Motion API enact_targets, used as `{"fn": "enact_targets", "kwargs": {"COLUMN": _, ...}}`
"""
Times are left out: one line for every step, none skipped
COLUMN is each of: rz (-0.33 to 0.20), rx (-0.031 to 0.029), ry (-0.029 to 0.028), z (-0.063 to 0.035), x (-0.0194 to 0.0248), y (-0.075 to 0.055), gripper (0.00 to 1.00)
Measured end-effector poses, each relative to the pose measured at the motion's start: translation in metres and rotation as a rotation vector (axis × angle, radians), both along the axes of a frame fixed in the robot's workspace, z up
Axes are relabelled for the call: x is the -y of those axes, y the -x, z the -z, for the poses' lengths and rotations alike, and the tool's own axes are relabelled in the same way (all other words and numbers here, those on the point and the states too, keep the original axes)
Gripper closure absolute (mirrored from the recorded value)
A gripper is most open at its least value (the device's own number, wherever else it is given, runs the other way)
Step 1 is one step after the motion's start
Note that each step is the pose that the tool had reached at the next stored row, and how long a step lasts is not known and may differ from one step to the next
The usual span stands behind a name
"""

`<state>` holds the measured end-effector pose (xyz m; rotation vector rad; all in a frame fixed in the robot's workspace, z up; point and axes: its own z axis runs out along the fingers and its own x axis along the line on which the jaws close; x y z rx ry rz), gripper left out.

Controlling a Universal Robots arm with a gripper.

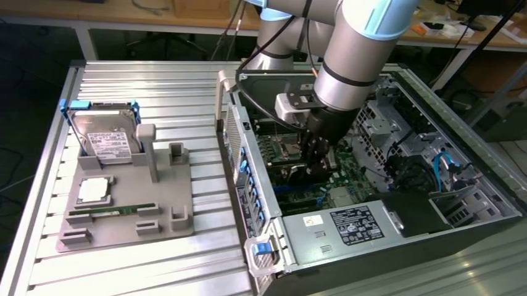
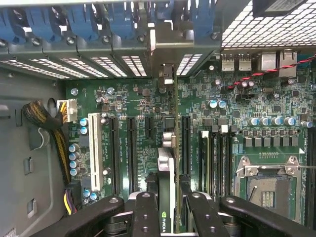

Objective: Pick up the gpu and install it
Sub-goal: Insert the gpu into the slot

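Note:
My gripper reaches down into the open computer case, over the green motherboard. In the wrist view the gpu appears edge-on as a thin dark card between the two black fingers, and my gripper is shut on it. The card's silver bracket points at the case's rear slot openings. The card stands upright over the motherboard, in line with a long black expansion slot. Whether its edge touches the slot is hidden.
A grey holder on the slatted table carries a silver hard drive, a processor and a green memory stick. Inside the case are the power supply, a processor socket, yellow cables and blue slot latches.

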<state>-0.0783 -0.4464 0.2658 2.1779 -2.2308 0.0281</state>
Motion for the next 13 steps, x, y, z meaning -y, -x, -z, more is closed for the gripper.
{"fn": "enact_targets", "kwargs": {"rz": 0.001, "rx": -0.0002, "ry": 0.0002, "z": -0.0001, "x": 0.0, "y": 0.0005, "gripper": 0.73}}
{"fn": "enact_targets", "kwargs": {"rz": 0.002, "rx": -0.0002, "ry": 0.0003, "z": -0.0001, "x": 0.0, "y": 0.0009, "gripper": 0.73}}
{"fn": "enact_targets", "kwargs": {"rz": 0.003, "rx": -0.0001, "ry": 0.0001, "z": -0.0001, "x": 0.0, "y": 0.0019, "gripper": 0.73}}
{"fn": "enact_targets", "kwargs": {"rz": 0.005, "rx": 0.0, "ry": 0.0001, "z": -0.0001, "x": 0.0, "y": 0.0029, "gripper": 0.73}}
{"fn": "enact_targets", "kwargs": {"rz": 0.007, "rx": 0.0, "ry": 0.0001, "z": 0.0, "x": 0.0, "y": 0.0033, "gripper": 0.73}}
{"fn": "enact_targets", "kwargs": {"rz": 0.007, "rx": 0.0, "ry": 0.0, "z": 0.0, "x": 0.0, "y": 0.0033, "gripper": 0.73}}
{"fn": "enact_targets", "kwargs": {"rz": 0.008, "rx": -0.0001, "ry": 0.0, "z": 0.0, "x": 0.0, "y": 0.0033, "gripper": 0.73}}
{"fn": "enact_targets", "kwargs": {"rz": 0.008, "rx": 0.0, "ry": 0.0, "z": 0.0, "x": 0.0002, "y": 0.0034, "gripper": 0.73}}
{"fn": "enact_targets", "kwargs": {"rz": 0.009, "rx": -0.0002, "ry": -0.0001, "z": 0.0, "x": 0.0008, "y": 0.0035, "gripper": 0.73}}
{"fn": "enact_targets", "kwargs": {"rz": 0.009, "rx": -0.0002, "ry": -0.0003, "z": 0.0, "x": 0.0017, "y": 0.0035, "gripper": 0.73}}
{"fn": "enact_targets", "kwargs": {"rz": 0.009, "rx": -0.0001, "ry": -0.0003, "z": 0.0, "x": 0.0029, "y": 0.0034, "gripper": 0.73}}
{"fn": "enact_targets", "kwargs": {"rz": 0.008, "rx": 0.0, "ry": -0.0003, "z": 0.0, "x": 0.0045, "y": 0.0034, "gripper": 0.73}}
{"fn": "enact_targets", "kwargs": {"rz": 0.008, "rx": -0.0001, "ry": -0.0002, "z": 0.0, "x": 0.0053, "y": 0.0034, "gripper": 0.73}}
